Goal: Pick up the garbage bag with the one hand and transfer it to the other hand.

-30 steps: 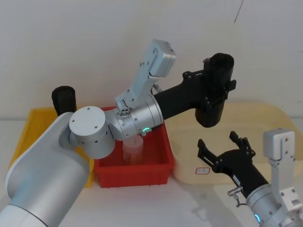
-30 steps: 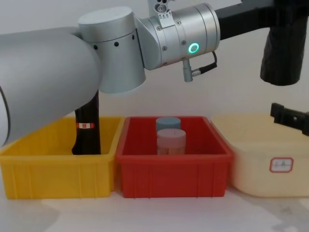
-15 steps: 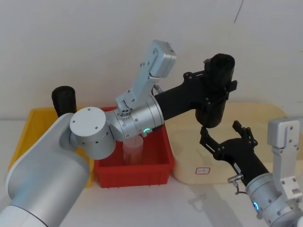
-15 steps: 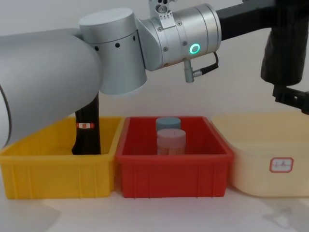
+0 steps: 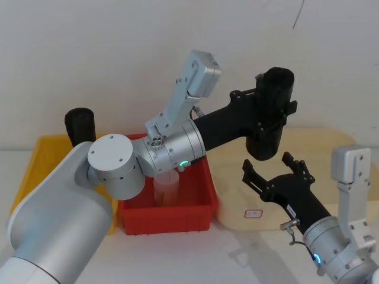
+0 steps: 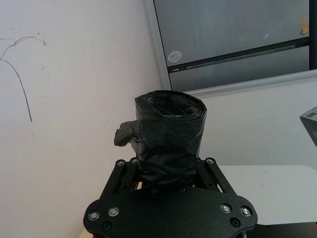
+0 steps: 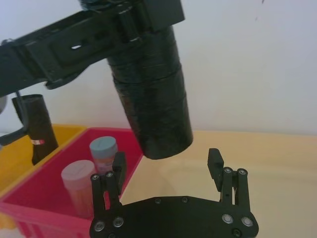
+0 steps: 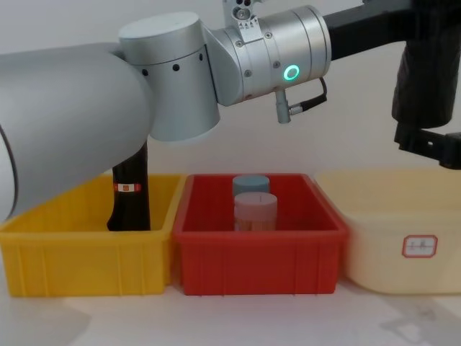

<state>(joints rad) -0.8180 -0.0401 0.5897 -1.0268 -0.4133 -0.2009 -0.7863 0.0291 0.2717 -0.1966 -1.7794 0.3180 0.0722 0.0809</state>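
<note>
Pinching the garbage bag (image 5: 263, 145) aloft as before, the left gripper (image 5: 273, 112) hangs above the right gripper (image 5: 269, 167), whose spread fingers have slid slightly leftward beneath it.

Matte-black garbage bag (image 5: 263, 142) upright in left gripper (image 5: 273, 110); right gripper (image 5: 268, 165) spread beneath.

Left bin (image 8: 86, 267): lower left of the chest view.
Middle bin (image 8: 259, 263): lower centre, just right of the left bin.
Right tub (image 8: 389, 216): lower right, just beside the middle bin.
Second roll (image 8: 130, 198): upright in the left bin, toward its right side.
Front jar (image 8: 255, 210): in the middle bin, before the rear jar (image 8: 251, 182).
Garbage bag (image 5: 265, 142): upper right of the head view, upright in the left gripper (image 5: 274, 109), above the right tub.
Right gripper (image 5: 272, 167): just below the garbage bag, apart from it.
</note>
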